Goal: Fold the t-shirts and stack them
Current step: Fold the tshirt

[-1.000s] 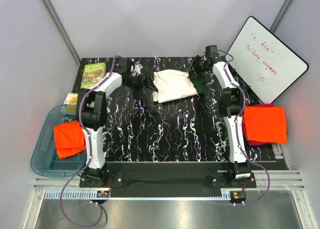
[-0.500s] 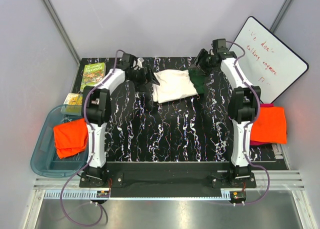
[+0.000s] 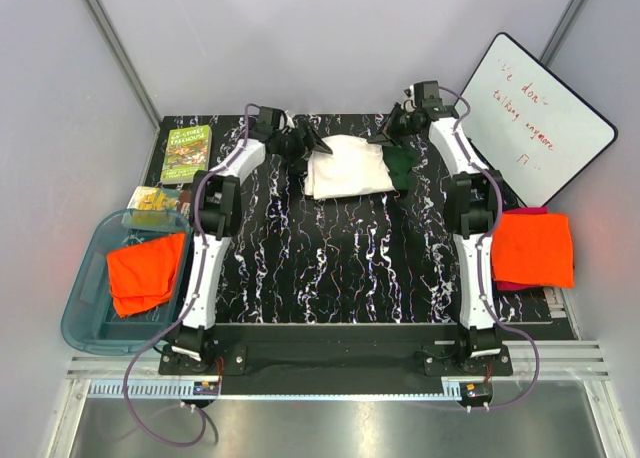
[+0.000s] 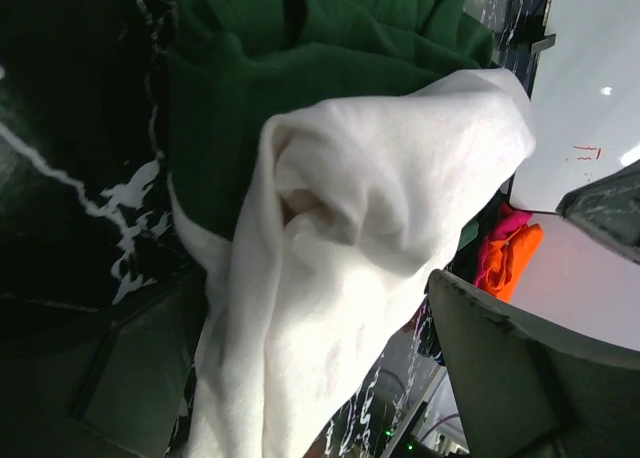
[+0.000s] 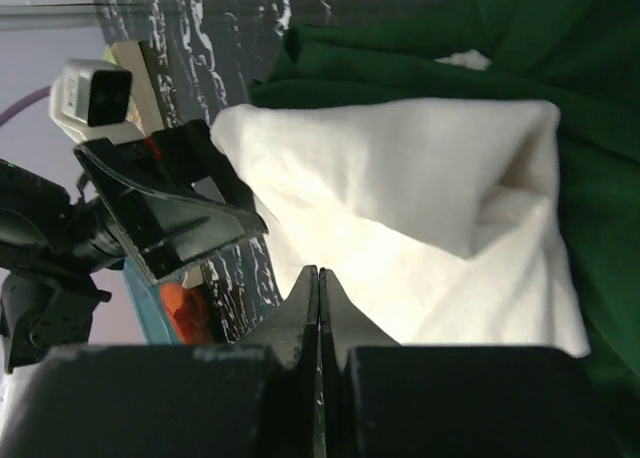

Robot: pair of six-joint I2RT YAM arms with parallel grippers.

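Lying at the far middle of the table (image 3: 330,268), the cream t-shirt (image 3: 347,167) is loosely folded, long axis left-right, green sleeve (image 3: 402,165) at its right end; left gripper (image 3: 308,143) gapes, right gripper (image 3: 386,136) clenched.

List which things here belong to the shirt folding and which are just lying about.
Job in hand:
cream t-shirt with green sleeves
left orange t-shirt, in the blue bin
right orange t-shirt

Lying about:
green book
whiteboard
small yellow packet beside the bin
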